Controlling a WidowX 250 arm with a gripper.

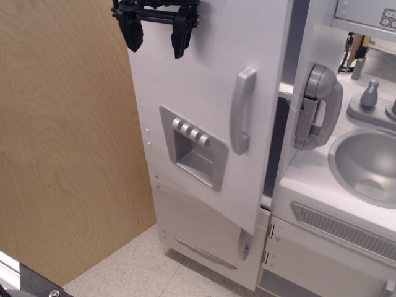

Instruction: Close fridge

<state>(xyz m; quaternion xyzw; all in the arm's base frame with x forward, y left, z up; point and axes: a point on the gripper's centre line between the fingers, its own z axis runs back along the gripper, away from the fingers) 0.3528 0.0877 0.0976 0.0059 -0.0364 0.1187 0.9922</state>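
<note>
The fridge is the tall white toy-kitchen cabinet. Its large white door (204,93) has a long grey vertical handle (242,110) and a grey dispenser recess (193,154) with several buttons. The door stands slightly ajar, with a narrow dark gap (275,142) at its right edge. My black gripper (156,32) is open and empty at the top left of the door, its fingers (180,36) pointing down against or just in front of the door face.
A wooden panel (68,142) stands to the left. A grey toy phone handset (318,105) hangs right of the door. A grey sink (368,164) with a faucet (370,94) lies at right. A shorter lower door with a small grey handle (244,246) sits below.
</note>
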